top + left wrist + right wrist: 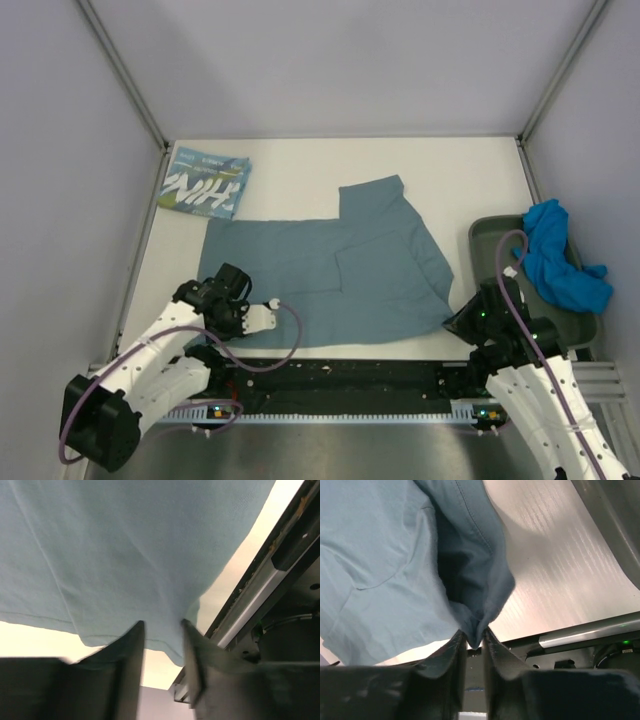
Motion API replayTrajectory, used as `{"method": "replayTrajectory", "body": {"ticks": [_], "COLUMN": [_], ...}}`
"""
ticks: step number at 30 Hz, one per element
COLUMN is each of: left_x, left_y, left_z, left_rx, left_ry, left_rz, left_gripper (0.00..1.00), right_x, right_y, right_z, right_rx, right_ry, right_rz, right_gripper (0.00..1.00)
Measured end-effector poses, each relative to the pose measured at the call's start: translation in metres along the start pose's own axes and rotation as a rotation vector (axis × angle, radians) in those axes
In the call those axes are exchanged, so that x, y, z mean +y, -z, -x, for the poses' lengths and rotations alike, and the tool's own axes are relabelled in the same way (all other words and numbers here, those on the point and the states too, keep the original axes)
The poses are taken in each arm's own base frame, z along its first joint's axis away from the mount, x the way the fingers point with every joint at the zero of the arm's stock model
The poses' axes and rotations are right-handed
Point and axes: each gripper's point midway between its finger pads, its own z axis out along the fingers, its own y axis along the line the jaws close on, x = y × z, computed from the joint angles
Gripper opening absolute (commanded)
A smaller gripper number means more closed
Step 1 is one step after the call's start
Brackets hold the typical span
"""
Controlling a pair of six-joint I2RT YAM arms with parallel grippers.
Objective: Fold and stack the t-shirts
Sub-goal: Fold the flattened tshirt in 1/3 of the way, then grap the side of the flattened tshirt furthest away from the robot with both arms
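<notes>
1. T-shirts: three in all. The NIH shirt [207,182] lies folded in the far-left corner, likely the start of the stack.
2. The slate shirt [330,275] lies spread in the middle, flat for folding.
3. The left gripper [161,625] straddles its near hem, jaws narrow with cloth between; whether they pinch it, I cannot tell.
4. The right gripper [475,632] is at the shirt's near-right corner. The two grippers are probably letting that edge go.
5. The blue shirt [558,255] lies crumpled on the one tray [490,240] at the right, not yet folded.
</notes>
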Motion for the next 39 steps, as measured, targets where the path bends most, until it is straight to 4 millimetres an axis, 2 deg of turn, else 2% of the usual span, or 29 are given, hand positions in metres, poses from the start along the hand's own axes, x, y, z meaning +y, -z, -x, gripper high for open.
{"method": "replayTrajectory", "body": {"ticks": [2, 5, 7, 10, 13, 16, 18, 20, 22, 24, 25, 26, 28, 30, 32, 35, 39], "left_x": [-0.001, 0.000, 0.006, 0.032, 0.069, 0.121, 0.153, 0.191, 0.222, 0.249, 0.261, 0.270, 0.285, 0.299, 0.310, 0.324, 0.339], "left_y": [-0.001, 0.002, 0.012, 0.043, 0.079, 0.112, 0.121, 0.120, 0.111, 0.095, 0.086, 0.078, 0.061, 0.043, 0.026, 0.006, -0.016], "left_z": [-0.004, -0.005, -0.001, 0.020, 0.046, 0.066, 0.071, 0.073, 0.070, 0.067, 0.065, 0.063, 0.064, 0.068, 0.071, 0.074, 0.077], "left_rx": [0.024, 0.032, 0.023, -0.051, -0.167, -0.255, -0.278, -0.287, -0.288, -0.285, -0.283, -0.277, -0.269, -0.264, -0.255, -0.246, -0.239], "left_ry": [-0.006, -0.010, -0.002, 0.049, 0.129, 0.248, 0.324, 0.402, 0.463, 0.508, 0.520, 0.525, 0.519, 0.497, 0.472, 0.438, 0.398], "left_rz": [-0.014, -0.010, 0.005, 0.077, 0.173, 0.255, 0.268, 0.266, 0.247, 0.212, 0.197, 0.184, 0.158, 0.134, 0.121, 0.107, 0.088], "left_gripper": [0.58, 0.66, 0.69, 0.77, 0.78, 0.76, 0.74, 0.73, 0.73, 0.72, 0.71, 0.71, 0.71, 0.72, 0.72, 0.72, 0.72], "right_x": [0.000, 0.001, 0.003, 0.016, 0.053, 0.098, 0.130, 0.165, 0.196, 0.234, 0.255, 0.267, 0.293, 0.309, 0.316, 0.308, 0.291], "right_y": [0.000, 0.001, 0.004, 0.029, 0.063, 0.087, 0.089, 0.081, 0.067, 0.042, 0.023, 0.009, -0.032, -0.074, -0.116, -0.174, -0.238], "right_z": [-0.001, -0.002, -0.003, -0.004, 0.013, 0.035, 0.056, 0.080, 0.103, 0.133, 0.151, 0.161, 0.189, 0.215, 0.238, 0.262, 0.275], "right_rx": [0.005, 0.013, 0.018, 0.036, -0.004, -0.021, -0.027, -0.036, -0.043, -0.050, -0.055, -0.057, -0.049, -0.041, -0.031, -0.009, 0.031], "right_ry": [0.003, 0.012, 0.015, 0.015, 0.048, 0.123, 0.195, 0.278, 0.360, 0.447, 0.491, 0.515, 0.560, 0.574, 0.568, 0.544, 0.517], "right_rz": [0.003, 0.009, 0.015, 0.058, 0.176, 0.251, 0.260, 0.258, 0.255, 0.248, 0.244, 0.243, 0.231, 0.215, 0.200, 0.161, 0.132], "right_gripper": [0.32, 0.34, 0.37, 0.41, 0.45, 0.59, 0.66, 0.72, 0.73, 0.73, 0.73, 0.73, 0.72, 0.70, 0.70, 0.68, 0.66]}}
